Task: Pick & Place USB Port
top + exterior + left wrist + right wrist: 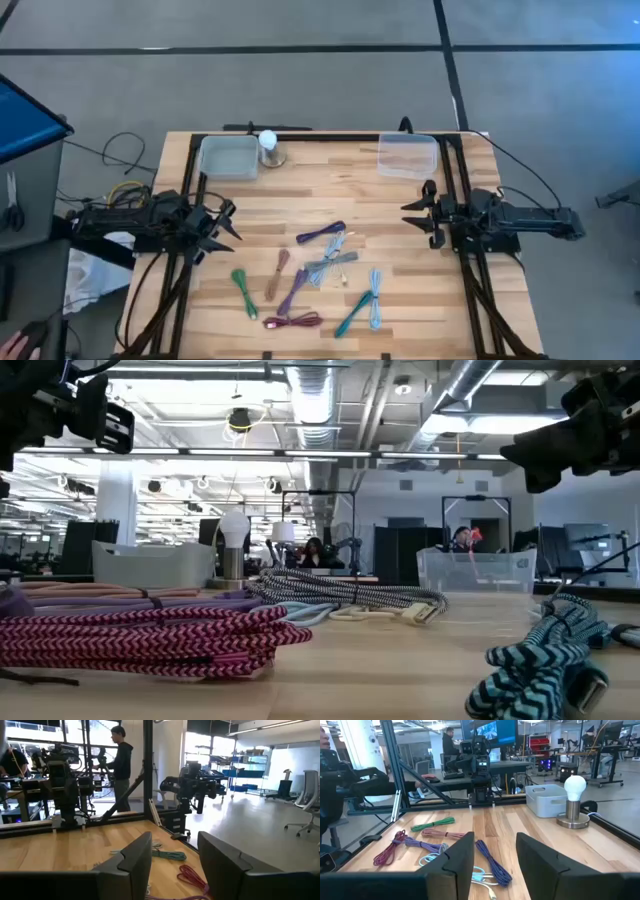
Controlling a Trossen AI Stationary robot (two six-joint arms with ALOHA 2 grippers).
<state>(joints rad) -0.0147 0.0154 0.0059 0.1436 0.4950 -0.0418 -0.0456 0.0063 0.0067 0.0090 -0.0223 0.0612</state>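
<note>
left claw (pixel 228 222) spread, empty, at desk (pixel 400 290) left edge; right claw (pixel 418 214) spread, empty, at right edge. cables (pixel 320 270) lay bundled mid-desk between them; bins (pixel 228 157) at far edge.

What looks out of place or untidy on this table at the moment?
Only a light bulb on a stand, beside the grey bin at the far edge, seems unrelated to the cables. The bundled cables lie loosely scattered at mixed angles in the middle, none in the clear bin. Nothing looks spilled or damaged.
</note>
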